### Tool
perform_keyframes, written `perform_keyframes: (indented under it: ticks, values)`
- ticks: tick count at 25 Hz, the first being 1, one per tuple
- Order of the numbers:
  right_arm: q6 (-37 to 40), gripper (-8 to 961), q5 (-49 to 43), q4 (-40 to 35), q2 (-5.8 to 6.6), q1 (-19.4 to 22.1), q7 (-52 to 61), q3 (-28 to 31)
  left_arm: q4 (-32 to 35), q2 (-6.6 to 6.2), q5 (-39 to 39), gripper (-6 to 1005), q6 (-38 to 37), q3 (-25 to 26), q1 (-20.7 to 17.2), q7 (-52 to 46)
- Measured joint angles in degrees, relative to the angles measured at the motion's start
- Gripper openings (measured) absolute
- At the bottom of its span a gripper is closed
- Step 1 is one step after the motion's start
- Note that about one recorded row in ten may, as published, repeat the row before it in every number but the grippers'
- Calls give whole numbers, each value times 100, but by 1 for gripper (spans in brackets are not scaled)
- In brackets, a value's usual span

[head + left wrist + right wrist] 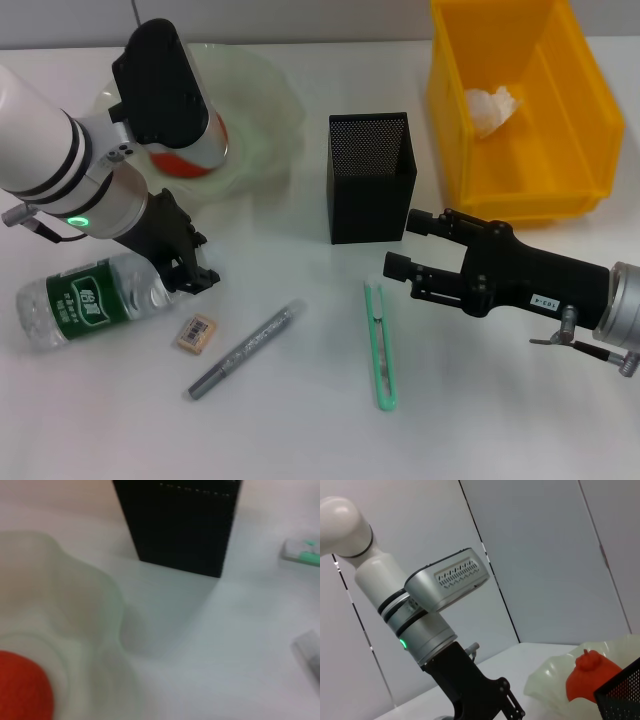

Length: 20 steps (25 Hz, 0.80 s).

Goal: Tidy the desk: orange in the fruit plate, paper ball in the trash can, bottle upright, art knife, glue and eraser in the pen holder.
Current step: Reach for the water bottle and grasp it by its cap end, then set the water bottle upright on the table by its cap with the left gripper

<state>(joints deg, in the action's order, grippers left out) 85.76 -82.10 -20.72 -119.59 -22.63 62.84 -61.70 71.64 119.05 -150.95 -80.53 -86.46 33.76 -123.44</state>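
The orange (178, 162) lies in the fruit plate (262, 110), partly hidden by my left wrist; it also shows in the left wrist view (20, 692) and the right wrist view (590, 674). The paper ball (493, 108) lies in the trash can (580, 120). The bottle (90, 298) lies on its side on the desk (300, 420). My left gripper (200, 262) is open right beside its cap end. The eraser (196, 333), glue (245, 350) and art knife (381, 345) lie on the desk in front of the pen holder (370, 178). My right gripper (403, 242) is open and empty, just above the knife's far end.
The fruit plate's rim (100, 605) and the pen holder (180, 525) stand close together in the left wrist view, with the knife tip (302, 550) and the glue end (312, 650) at the edge. The trash can stands at the back right.
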Motion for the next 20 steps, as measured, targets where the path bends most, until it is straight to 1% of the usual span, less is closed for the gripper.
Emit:
perform_keyframes:
  ticks: [4,9,12,15,20]
  values:
    - [0,768,46,8,-2,19,0,0,59,-3,-13,445,30,34,-33,-18]
    - [4,768,54,12,-3,39,0,0,465,-22,88,445,-11,74,-213,-31]
    - [9,768,63,70,-3,29,0,0,985,-33,325,445,-27,156,-464,5]
    - [17,769,71,122,0,3,0,0,1398,-44,759,446,-37,404,-712,65]
    - [36,769,73,123,3,-3,0,0,1491,-49,1501,446,-52,862,-983,323]
